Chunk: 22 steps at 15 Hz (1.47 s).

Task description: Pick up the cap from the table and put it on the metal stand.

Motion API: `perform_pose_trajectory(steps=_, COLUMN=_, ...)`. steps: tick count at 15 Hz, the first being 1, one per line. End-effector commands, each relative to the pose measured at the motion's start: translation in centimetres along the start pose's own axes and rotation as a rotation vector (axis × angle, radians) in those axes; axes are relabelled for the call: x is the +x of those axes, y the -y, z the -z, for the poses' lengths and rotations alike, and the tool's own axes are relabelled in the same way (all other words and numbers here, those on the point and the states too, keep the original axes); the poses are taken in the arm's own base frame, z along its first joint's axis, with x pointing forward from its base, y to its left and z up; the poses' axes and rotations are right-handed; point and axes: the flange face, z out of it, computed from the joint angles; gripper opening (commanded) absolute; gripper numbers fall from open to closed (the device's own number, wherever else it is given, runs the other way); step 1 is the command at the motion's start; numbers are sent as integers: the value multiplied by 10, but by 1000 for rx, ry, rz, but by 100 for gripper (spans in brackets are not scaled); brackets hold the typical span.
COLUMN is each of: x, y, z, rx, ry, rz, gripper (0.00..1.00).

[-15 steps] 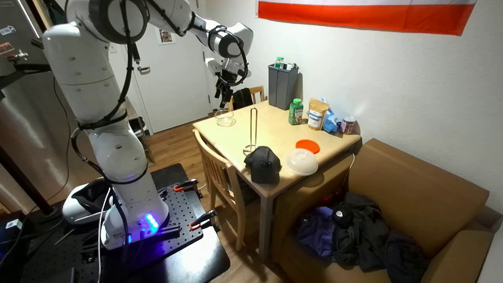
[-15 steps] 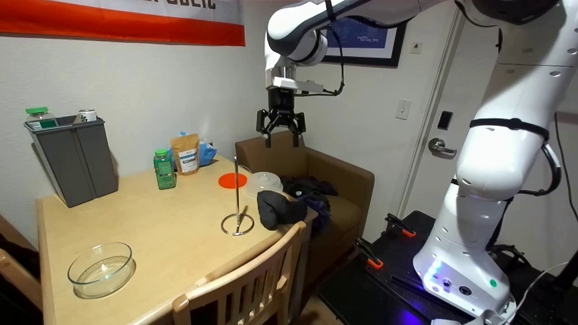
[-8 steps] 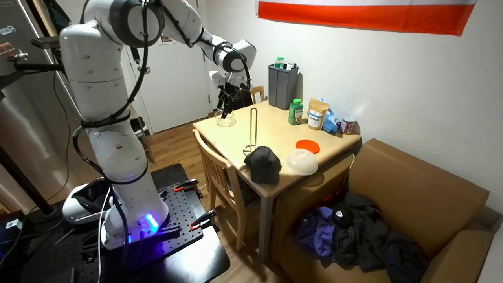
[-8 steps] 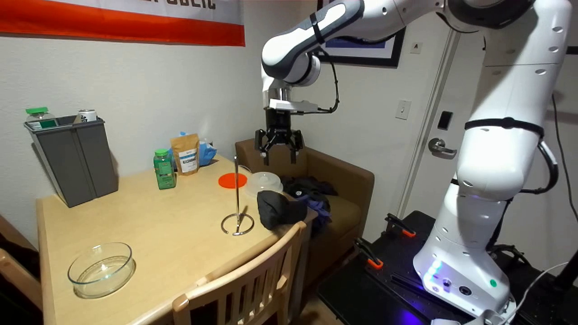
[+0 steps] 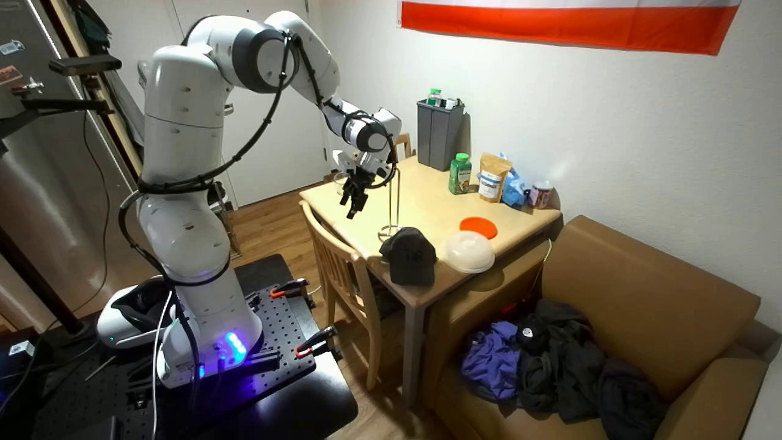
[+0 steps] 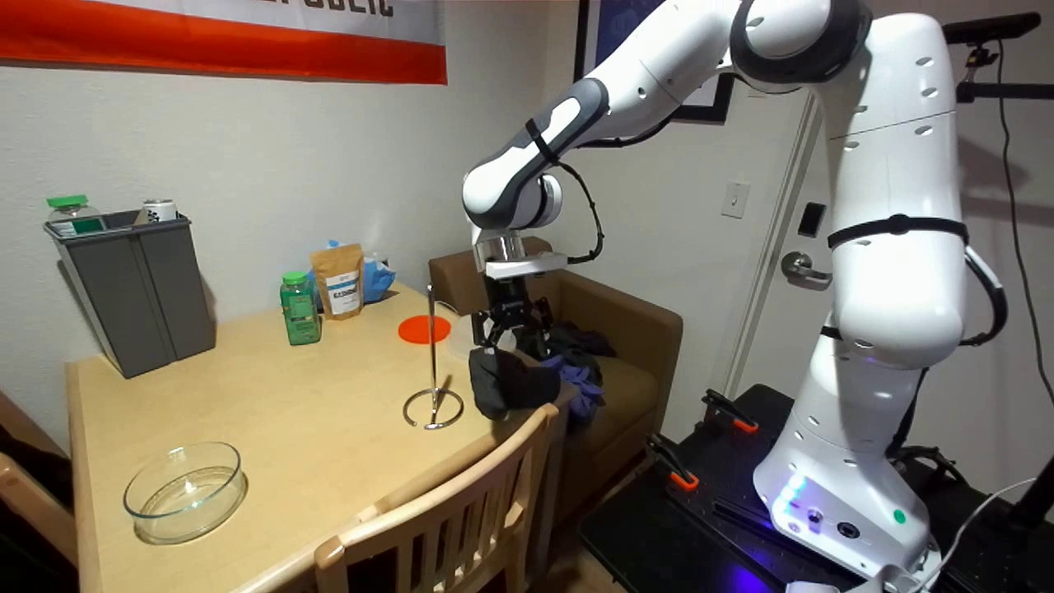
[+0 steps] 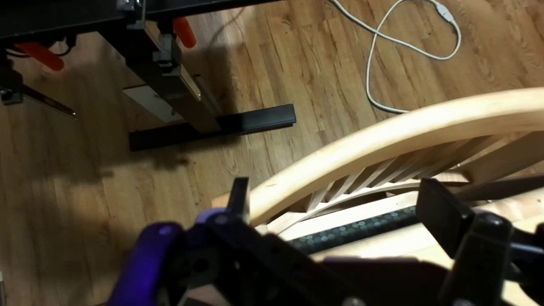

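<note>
The dark grey cap [image 5: 412,256] lies on the corner of the light wooden table [image 5: 427,189]; it also shows in an exterior view [image 6: 504,383]. The metal stand [image 5: 391,201], a thin upright wire on a ring base, stands close beside the cap; it shows too in an exterior view [image 6: 432,354]. My gripper [image 5: 353,208] is open and empty, above the table's chair-side edge. In an exterior view the gripper [image 6: 516,346] overlaps the cap's top. In the wrist view the open fingers [image 7: 335,195] straddle the chair back and table edge; cap and stand do not show there.
A wooden chair [image 6: 445,486] stands against the table edge under the gripper. A translucent lid [image 5: 470,252] and a red disc [image 5: 479,227] lie near the cap. A glass bowl [image 6: 185,494], a green bottle [image 6: 300,309] and a grey bin [image 6: 136,292] stand farther off.
The arm has lowered steadily, bringing my open gripper down toward table height and a little closer to the stand and cap in the exterior views. The cap and stand have not moved.
</note>
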Motion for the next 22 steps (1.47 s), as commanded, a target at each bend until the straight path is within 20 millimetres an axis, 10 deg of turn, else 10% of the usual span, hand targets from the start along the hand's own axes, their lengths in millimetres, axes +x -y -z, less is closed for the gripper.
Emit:
perform_pose_trajectory(steps=1, x=23, y=-1, z=-13, rx=-29, ry=-52, rz=-66, gripper=100)
perform_pose_trajectory(steps=12, x=41, y=3, z=-14, rx=57, ry=-157, rz=-97, gripper=100)
perform_pose_trajectory(steps=22, x=117, y=9, z=-78, rx=-4, ry=-59, rz=-177, gripper=100)
